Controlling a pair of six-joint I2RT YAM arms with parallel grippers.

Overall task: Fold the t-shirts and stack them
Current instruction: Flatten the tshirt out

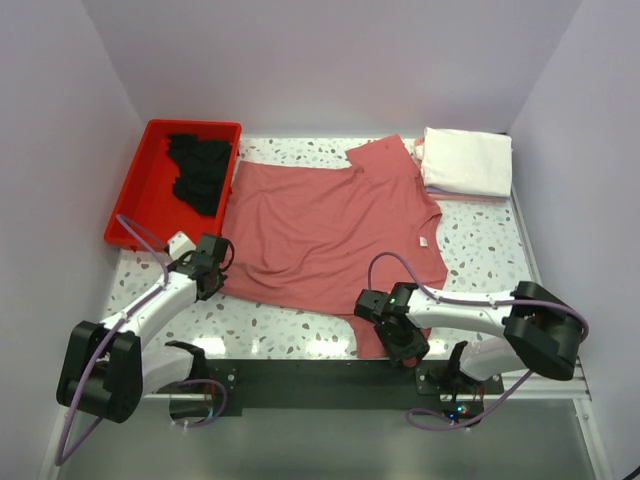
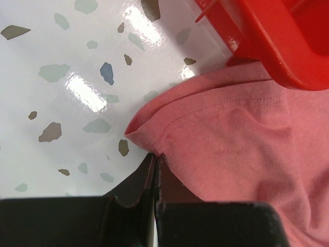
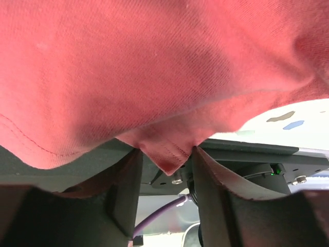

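Far left, at the back: a red tray (image 1: 128, 215) is set on the speckled table (image 1: 480, 265), with black shirts (image 1: 203, 172) heaped in its right half. Just in front of the tray, the left gripper (image 2: 155, 157) is held low at the near left corner of the dusty-rose shirt (image 1: 320, 230). Its jaws are pressed together and the hem corner is pinched at their tips, the cloth puckered there into a small fold. The shirt is spread open across the middle of the table, its left edge lying by the tray's corner. One sleeve is angled toward the back, and a small white tag (image 1: 424, 241) is seen at its right edge. Its near right flap is carried past the table's front edge, where the right gripper (image 3: 165, 152) is found above it. The jaws are held apart, and a stitched corner of the cloth hangs down between them, brushing both inner faces; it is not clamped. Far right, in the back corner: a folded white shirt (image 1: 468, 160) is laid on top of a stack. Pinkish layers (image 1: 455, 193) are visible under its front edge, and the rose shirt's back sleeve lies just beside the stack.
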